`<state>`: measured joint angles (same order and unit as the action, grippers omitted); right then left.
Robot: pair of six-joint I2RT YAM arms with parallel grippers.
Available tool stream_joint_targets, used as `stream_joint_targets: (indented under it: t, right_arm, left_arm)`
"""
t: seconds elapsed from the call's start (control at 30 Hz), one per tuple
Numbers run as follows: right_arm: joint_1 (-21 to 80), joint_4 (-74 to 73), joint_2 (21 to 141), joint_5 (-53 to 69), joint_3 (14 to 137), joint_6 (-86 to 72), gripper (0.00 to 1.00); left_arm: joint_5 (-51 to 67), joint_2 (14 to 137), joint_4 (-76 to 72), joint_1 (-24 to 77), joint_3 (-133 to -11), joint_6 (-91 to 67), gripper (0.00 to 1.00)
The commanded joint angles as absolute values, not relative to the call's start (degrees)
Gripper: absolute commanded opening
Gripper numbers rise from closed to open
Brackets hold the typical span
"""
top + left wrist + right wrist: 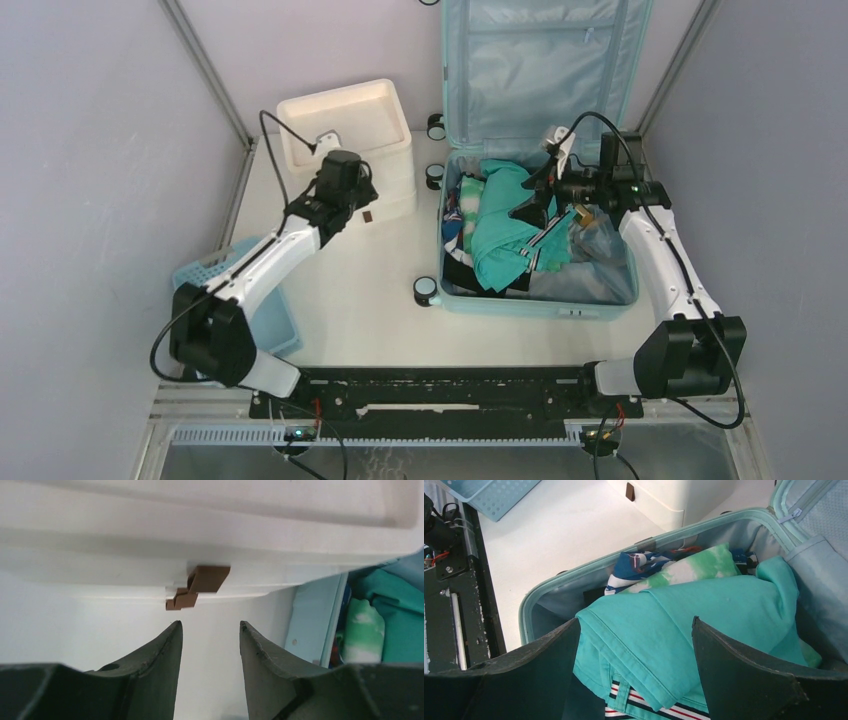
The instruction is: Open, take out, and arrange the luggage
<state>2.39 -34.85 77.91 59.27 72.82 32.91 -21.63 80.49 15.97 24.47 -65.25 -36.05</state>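
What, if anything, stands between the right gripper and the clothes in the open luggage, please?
Nothing visible does. The right gripper hangs with its fingers apart directly over the teal garment, which lies on top of the pile in the open luggage.

You have open desk (pixel 350 290) between the drawer unit (pixel 345 125) and the luggage (pixel 540 303), whose upright lid (pixel 540 70) walls off the far side, clothes (pixel 500 240) heaped inside.

White drawer unit (pixel 345 120) with brown handles (pixel 209 577) stands beyond a blue basket (pixel 203 269).
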Motion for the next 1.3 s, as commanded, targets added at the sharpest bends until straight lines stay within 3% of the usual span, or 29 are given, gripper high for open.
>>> stream_joint_targets:
  t: [0.0, 0.33, 0.57, 0.77, 0.97, 1.03, 1.07, 1.13, 1.17, 1.27]
  right_arm:
    - [2.45, -31.79, 77.48, 60.37, 72.71, 32.32, 0.89]
    - [2.02, -31.81, 77.17, 60.12, 72.33, 32.18, 0.89]
    - [1.6, -32.38, 76.91, 59.86, 72.33, 32.43, 0.89]
    - [1.07, -32.71, 76.87, 59.76, 72.33, 32.61, 0.89]
    - [0.9, -32.71, 76.82, 59.72, 72.33, 32.77, 0.89]
    - [0.88, -32.84, 76.77, 59.76, 72.33, 32.89, 0.89]
    - [0.95, -32.92, 76.74, 59.77, 72.33, 32.93, 0.89]
    - [0.96, -33.04, 76.74, 59.76, 72.33, 33.01, 0.89]
    - [0.97, -33.12, 76.74, 59.72, 72.33, 33.01, 0.89]
    - [0.97, -33.06, 76.81, 59.84, 72.33, 33.13, 0.89]
  left_arm:
    - [-27.81, 85.27, 16.52, 25.14, -74.85, -35.88, 0.5]
    - [-33.63, 91.68, 19.43, 24.88, -81.84, -30.52, 0.47]
    - [-31.87, 92.87, 21.14, 24.79, -83.71, -28.86, 0.14]
    - [-27.62, 90.69, 21.83, 24.87, -81.66, -27.8, 0.02]
    - [-24.97, 87.67, 21.88, 25.32, -77.41, -28.53, 0.0]
    - [-24.79, 86.91, 21.95, 25.55, -76.3, -28.84, 0.02]
    - [-25.4, 86.59, 21.97, 25.57, -75.88, -29.07, 0.1]
    - [-28.49, 86.52, 22.32, 25.53, -75.58, -29.24, 0.38]
    - [-29.73, 86.8, 22.52, 25.49, -75.78, -28.84, 0.46]
    - [-31.74, 89.1, 22.59, 25.13, -77.87, -27.06, 0.55]
